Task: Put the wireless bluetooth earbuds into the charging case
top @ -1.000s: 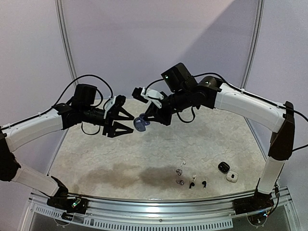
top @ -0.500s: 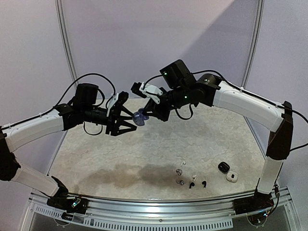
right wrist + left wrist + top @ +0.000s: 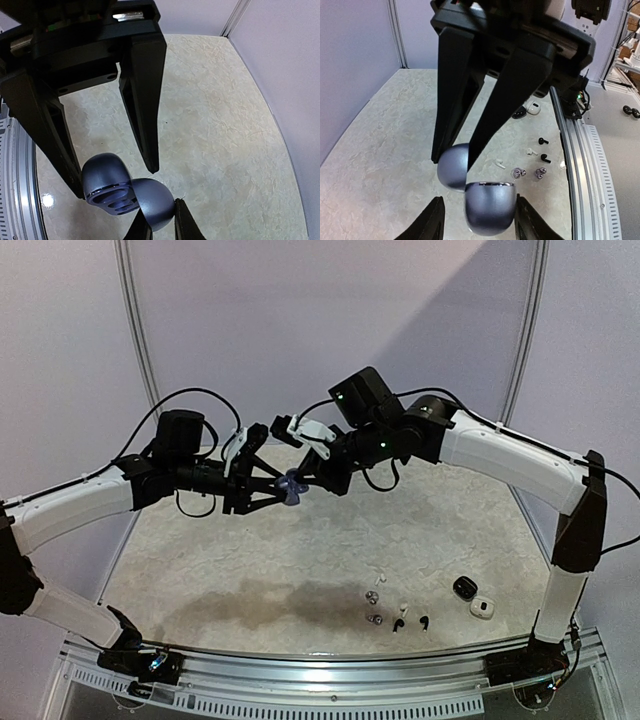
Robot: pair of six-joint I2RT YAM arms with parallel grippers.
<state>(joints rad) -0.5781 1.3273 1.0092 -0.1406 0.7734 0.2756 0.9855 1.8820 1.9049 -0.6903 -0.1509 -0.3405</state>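
White, grey and black earbuds (image 3: 377, 619) loose on table (image 3: 250, 560) near front edge | farther out, blue charging case (image 3: 490, 207) hangs mid-air, hinged open, right gripper (image 3: 160, 207) clamps its lid | left gripper (image 3: 479, 198) straddles base, unclamped | advice: square both pads on base before release

You'll see a black case (image 3: 464, 587) beside a white case (image 3: 482, 607), near right on the marbled table (image 3: 250, 560).
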